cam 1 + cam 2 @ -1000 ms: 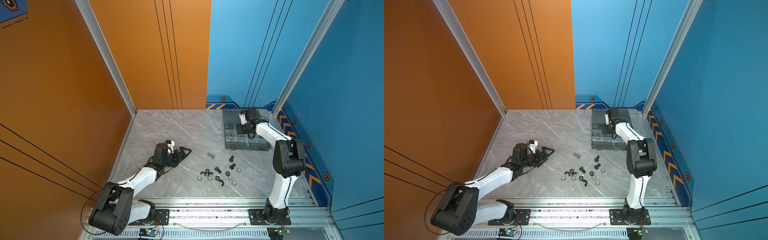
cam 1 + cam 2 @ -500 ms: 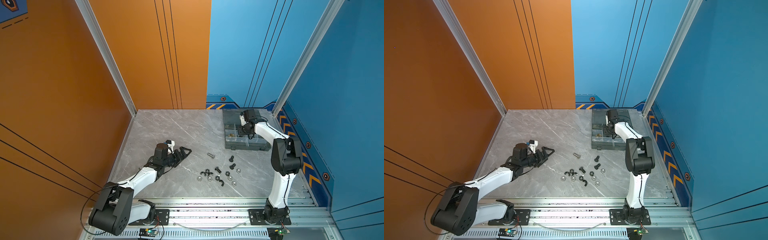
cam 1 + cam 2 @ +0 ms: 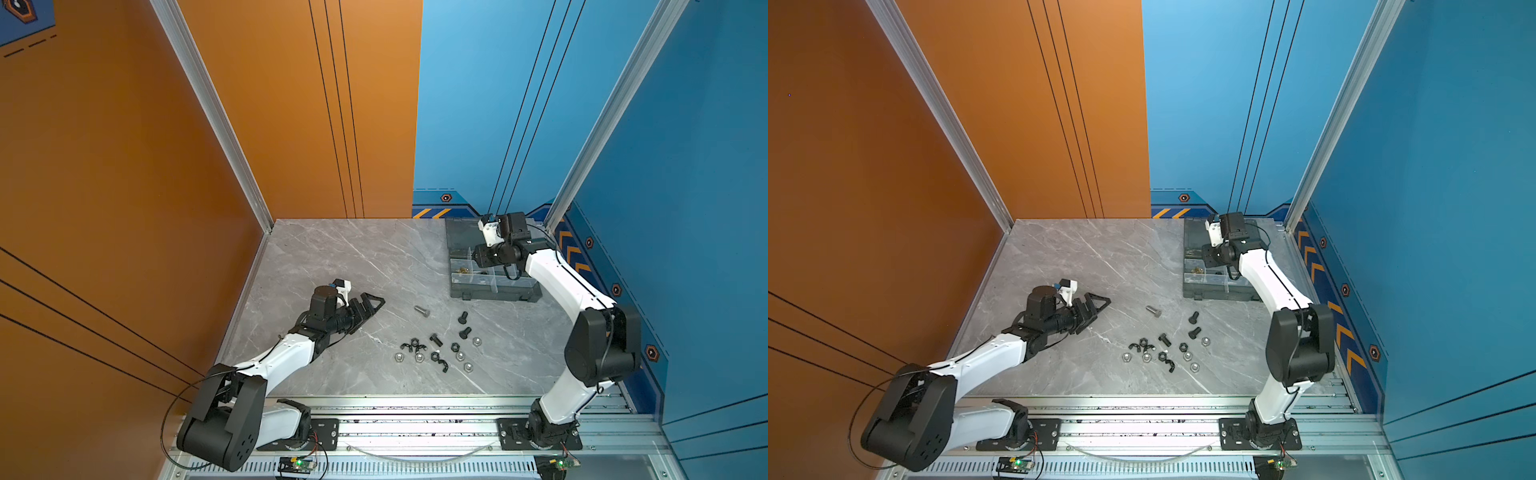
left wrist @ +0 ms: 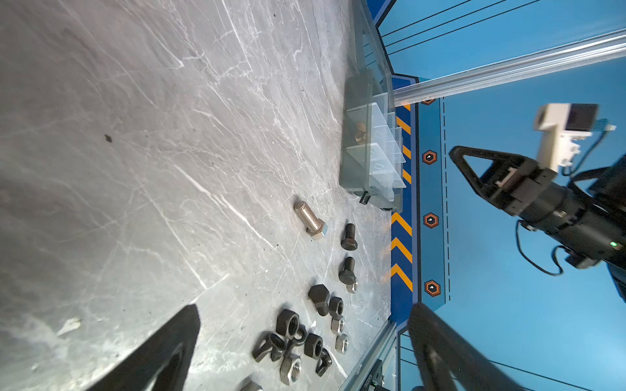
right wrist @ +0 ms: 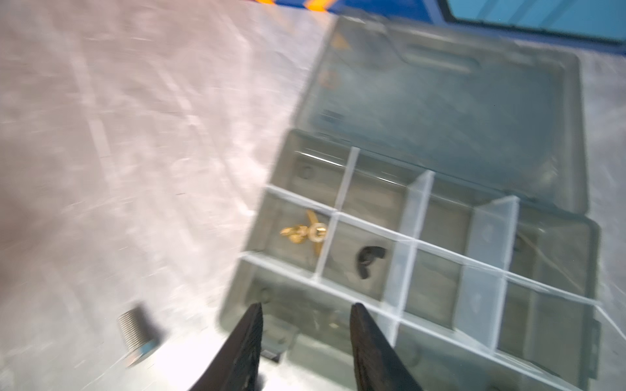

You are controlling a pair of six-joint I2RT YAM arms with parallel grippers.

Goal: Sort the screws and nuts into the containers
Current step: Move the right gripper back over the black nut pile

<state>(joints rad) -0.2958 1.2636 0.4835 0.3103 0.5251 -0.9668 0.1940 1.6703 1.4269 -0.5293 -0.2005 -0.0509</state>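
Screws and nuts [image 3: 435,355] lie loose on the counter [image 3: 332,257], ahead of my left pincer [image 3: 371,302], which gapes wide and empty. My right pincer [image 5: 306,306] hangs over the organiser box [image 5: 591,270], jaws partly parted, gripping nothing. One black wing nut [image 5: 370,257] lies in the compartment just beyond its tips; brass nuts [image 5: 305,233] sit in the compartment beside it.

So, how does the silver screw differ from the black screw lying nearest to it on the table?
Colour: the silver screw is bright metal, the black screw is dark. Size: the silver screw is longer and thicker than the black screw. Both have hex heads, lie on their sides on the table, and are outside the organiser box.
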